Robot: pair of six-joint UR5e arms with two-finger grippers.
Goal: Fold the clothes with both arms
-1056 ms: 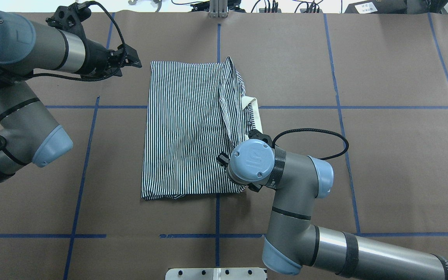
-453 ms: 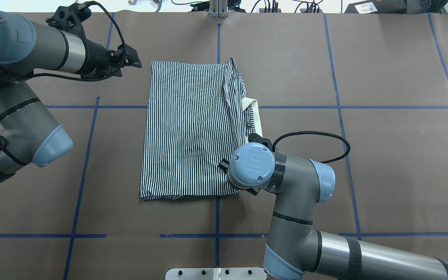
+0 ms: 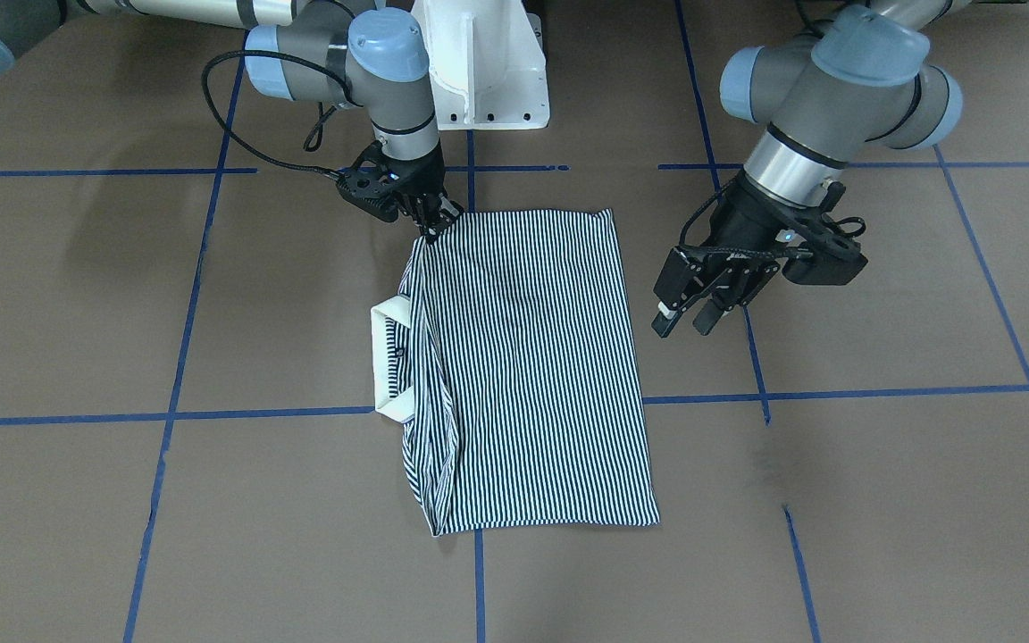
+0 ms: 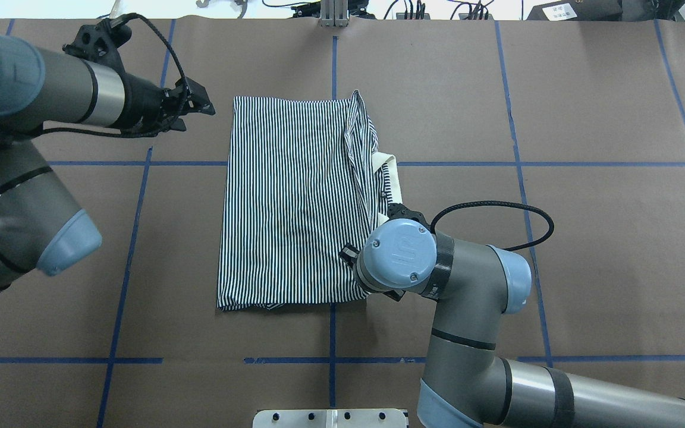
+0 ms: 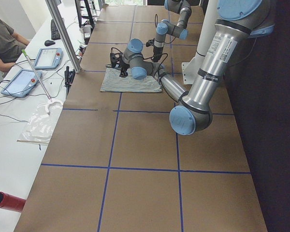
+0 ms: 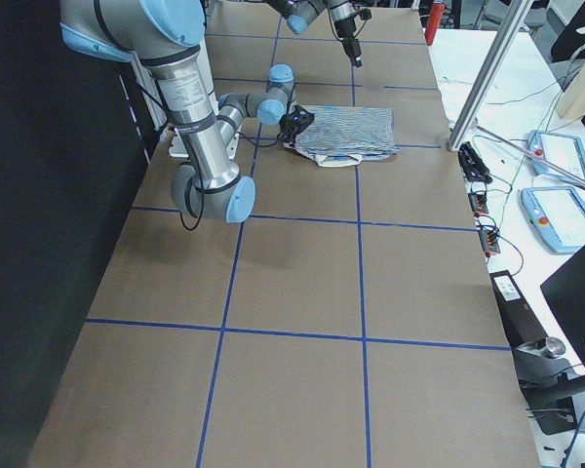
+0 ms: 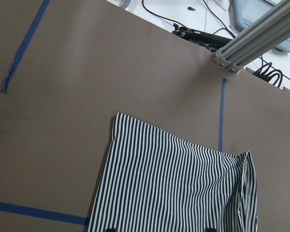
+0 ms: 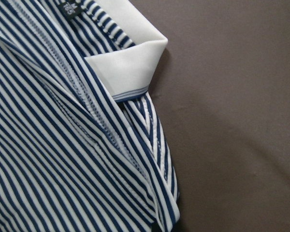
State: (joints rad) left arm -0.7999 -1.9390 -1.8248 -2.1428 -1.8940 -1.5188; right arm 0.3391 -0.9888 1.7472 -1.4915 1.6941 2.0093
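Observation:
The striped polo shirt [image 4: 289, 202] lies folded into a tall rectangle on the brown table, its cream collar [image 4: 391, 178] sticking out at the right edge. In the front-facing view my right gripper [image 3: 432, 225] points down, shut on the shirt's [image 3: 532, 357] corner nearest the robot. The right wrist view shows the collar [image 8: 130, 63] and striped folds [image 8: 63, 145] close up. My left gripper [image 3: 682, 323] hangs open above bare table beside the shirt's left edge, holding nothing. From overhead, that gripper [image 4: 206, 104] sits off the far left corner.
Blue tape lines [image 4: 332, 333] grid the brown paper. The white pedestal base [image 3: 488, 62] stands at the robot's edge. An aluminium post [image 7: 256, 38] rises at the far edge. A side bench holds tablets [image 5: 46, 58], and a person [image 5: 2, 38] sits there.
My right gripper has closed on the shirt and risen slightly. The left gripper has shifted slightly nearer, still open.

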